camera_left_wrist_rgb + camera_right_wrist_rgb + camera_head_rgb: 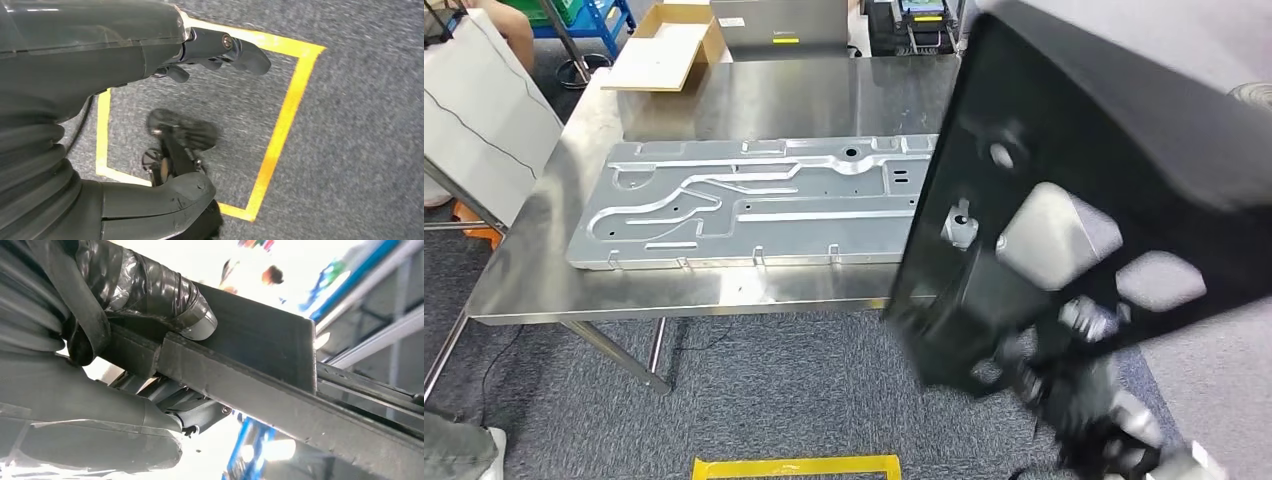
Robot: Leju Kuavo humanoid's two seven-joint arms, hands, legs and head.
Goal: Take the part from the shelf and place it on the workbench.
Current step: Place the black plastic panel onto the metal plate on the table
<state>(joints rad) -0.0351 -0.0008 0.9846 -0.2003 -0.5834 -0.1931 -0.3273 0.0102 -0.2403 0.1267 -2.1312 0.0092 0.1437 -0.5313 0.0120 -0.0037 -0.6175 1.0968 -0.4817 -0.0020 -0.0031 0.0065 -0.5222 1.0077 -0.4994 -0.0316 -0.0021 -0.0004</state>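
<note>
A large black flat part [1104, 130] with cut-outs hangs tilted in the air at the right, over the right end of the steel workbench [754, 100]. My right hand [1084, 400] grips its lower edge from below. In the right wrist view, a tape-wrapped thumb [150, 290] lies over the black part's [260, 340] edge and the grey fingers lie under it. My left hand [125, 60] hangs over the carpet with its fingers [240, 50] and thumb [170, 195] apart and nothing in it.
A wide silver stamped plate [754, 205] covers the near half of the workbench. A cardboard box [669, 45] sits at its far left corner. A white board [474, 110] leans at the left. Yellow tape [794, 467] marks the carpet before the bench.
</note>
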